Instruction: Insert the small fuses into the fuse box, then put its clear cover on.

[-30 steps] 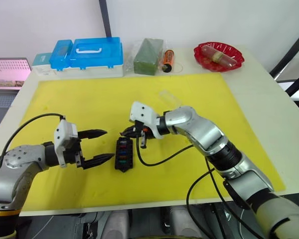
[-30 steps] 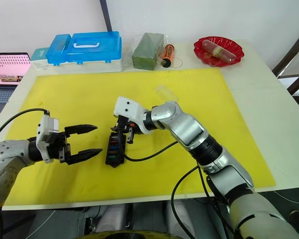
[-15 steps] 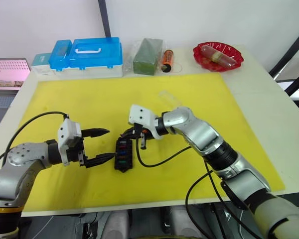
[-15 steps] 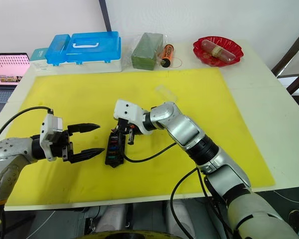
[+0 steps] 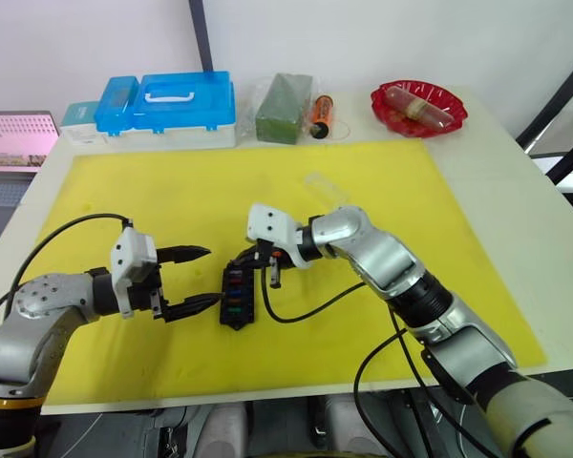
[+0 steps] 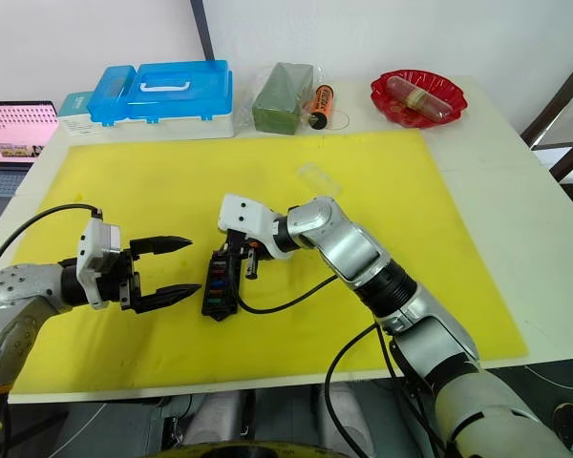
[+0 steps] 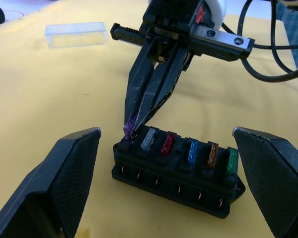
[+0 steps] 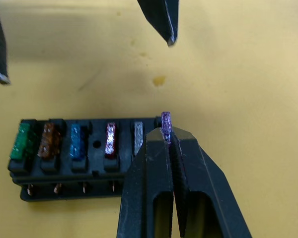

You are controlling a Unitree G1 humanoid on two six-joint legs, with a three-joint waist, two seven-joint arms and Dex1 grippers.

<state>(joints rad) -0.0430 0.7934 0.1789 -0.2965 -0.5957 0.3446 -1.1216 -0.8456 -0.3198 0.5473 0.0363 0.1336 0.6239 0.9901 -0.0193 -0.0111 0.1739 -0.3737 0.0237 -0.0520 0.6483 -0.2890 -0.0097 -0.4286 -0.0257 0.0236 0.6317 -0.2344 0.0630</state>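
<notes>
The black fuse box (image 5: 236, 298) lies on the yellow mat (image 5: 172, 200). Grey (image 7: 149, 139), red (image 7: 168, 144), blue (image 7: 192, 148), orange (image 7: 212, 153) and green (image 7: 231, 159) small fuses sit in its row of slots. My right gripper (image 5: 241, 259) is shut on the purple fuse (image 8: 166, 126), with the fuse at the box's end slot beside the grey one. My left gripper (image 5: 208, 277) is open just left of the box, not touching it; its fingers (image 7: 69, 173) flank the box in the left wrist view. The clear cover (image 5: 325, 186) lies on the mat behind the right arm.
A blue-lidded case (image 5: 167, 105), a wrapped green block (image 5: 285, 108), an orange cylinder (image 5: 322, 114) and a red dish (image 5: 418, 107) line the table's back edge. A laptop (image 5: 14, 143) stands at far left. My right arm's black cable loops over the mat by the box.
My left gripper has edged slightly toward the fuse box. The right gripper has stayed at the box's end with the purple fuse.
</notes>
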